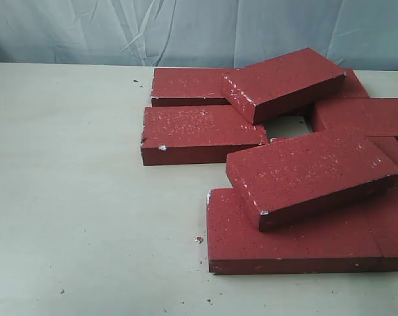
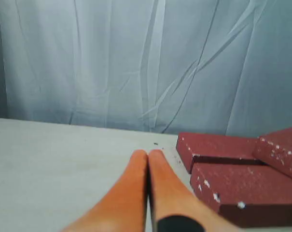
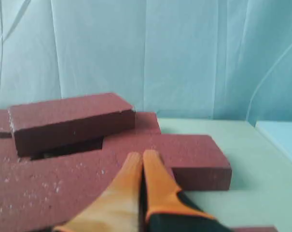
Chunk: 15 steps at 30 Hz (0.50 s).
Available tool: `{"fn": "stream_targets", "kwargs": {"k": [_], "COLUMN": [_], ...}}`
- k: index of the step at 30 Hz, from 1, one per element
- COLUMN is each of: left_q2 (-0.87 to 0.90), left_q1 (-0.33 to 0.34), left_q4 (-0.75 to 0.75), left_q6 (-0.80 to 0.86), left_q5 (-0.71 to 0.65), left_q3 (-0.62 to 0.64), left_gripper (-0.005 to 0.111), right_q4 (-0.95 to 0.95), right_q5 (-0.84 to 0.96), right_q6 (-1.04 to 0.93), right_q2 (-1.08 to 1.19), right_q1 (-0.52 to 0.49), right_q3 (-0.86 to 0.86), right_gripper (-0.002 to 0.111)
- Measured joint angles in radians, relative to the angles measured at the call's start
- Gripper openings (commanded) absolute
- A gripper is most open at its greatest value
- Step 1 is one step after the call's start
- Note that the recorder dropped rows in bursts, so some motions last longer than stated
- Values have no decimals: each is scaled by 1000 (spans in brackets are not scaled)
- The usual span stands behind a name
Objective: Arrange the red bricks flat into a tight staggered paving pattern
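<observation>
Red bricks [image 1: 356, 115]: clustered on right half of table [image 1: 87, 197], some flat, some stacked askew. Far-left brick [image 1: 182, 84] and middle-left brick [image 1: 199, 128]: flat, parallel, narrow gap between. Upper tilted brick [image 1: 284, 80]: propped across far-left brick and bricks on its right. Near flat brick [image 1: 284, 247]: along near side of pile, with another flat brick [image 1: 396, 230] just beside on right. Lower tilted brick [image 1: 310, 170]: diagonal on top of near flat brick, chipped whitish corner toward near side. Small open gap at centre of pile, table visible through it. Red crumbs [image 1: 199, 239]: on table just left of near flat brick. Left hand [image 2: 148, 154]: orange fingers pressed together, holding nothing, above bare table near pile, apart from bricks. Right hand [image 3: 138, 155]: orange fingers pressed together, holding nothing, over a brick face; contact not determinable. Wrinkled pale curtain [image 1: 185, 26] behind table
</observation>
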<state>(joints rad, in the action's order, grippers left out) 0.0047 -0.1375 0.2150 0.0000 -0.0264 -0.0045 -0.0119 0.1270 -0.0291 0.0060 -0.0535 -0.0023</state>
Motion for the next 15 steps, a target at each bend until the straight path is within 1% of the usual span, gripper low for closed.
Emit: {"fn": "stream_targets", "kwargs": {"k": [1,2,4,6,7,11,13,15], "left_q2": [0,0,0,0,0,0,0,0], "left_q1": [0,0,0,0,0,0,0,0], "left_q4": [2,14,14,11,6,4,12,43], "left_q6": [0,0,0,0,0,0,0,0], "left_q5": [19,70,117,157,202,296,390,442], "left_q3": [0,0,0,0,0,0,0,0], "left_gripper": [0,0,0,0,0,0,0,0], "right_q4": [0,12,51,118,169,210,216,216], "right_q5": [-36,-108,-177,-237,-285,-341,-375,-425], "right_q6": [0,0,2,6,6,29,64,78], "right_q2": [0,0,0,0,0,0,0,0], "right_q1": [0,0,0,0,0,0,0,0], "right_q3": [0,0,0,0,0,0,-10,-44], "right_gripper": [-1,-1,-1,-1,-1,-1,-1,-1]}}
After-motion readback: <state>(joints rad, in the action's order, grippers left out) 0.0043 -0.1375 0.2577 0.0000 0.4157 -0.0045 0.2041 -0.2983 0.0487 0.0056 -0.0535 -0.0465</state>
